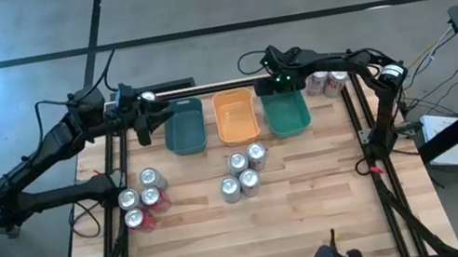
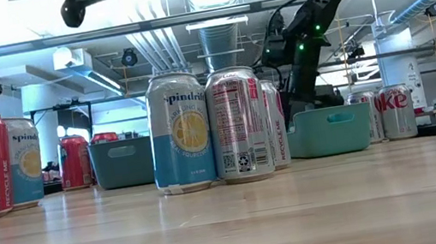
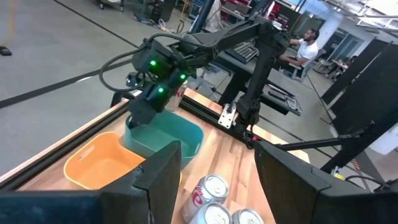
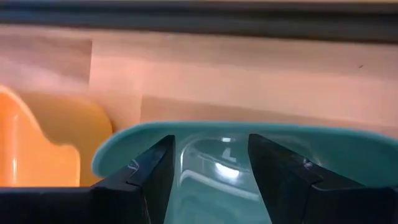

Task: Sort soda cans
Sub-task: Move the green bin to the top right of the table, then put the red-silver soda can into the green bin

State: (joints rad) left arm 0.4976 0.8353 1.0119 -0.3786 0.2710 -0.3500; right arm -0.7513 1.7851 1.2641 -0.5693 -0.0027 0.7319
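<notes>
Right gripper (image 4: 208,177): I see it over the green tray (image 1: 287,113) — fingers spread, empty.
Left gripper (image 3: 217,177): beside the teal tray (image 1: 183,127), spread.
Soda cans (image 1: 244,173): I count eight on the table in front of the trays — more beside the green one.

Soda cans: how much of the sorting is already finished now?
Nothing looks sorted: the orange tray shows no can. The right gripper hangs open over the green tray; the left gripper waits open. Left: four groups of soda cans on the table.
</notes>
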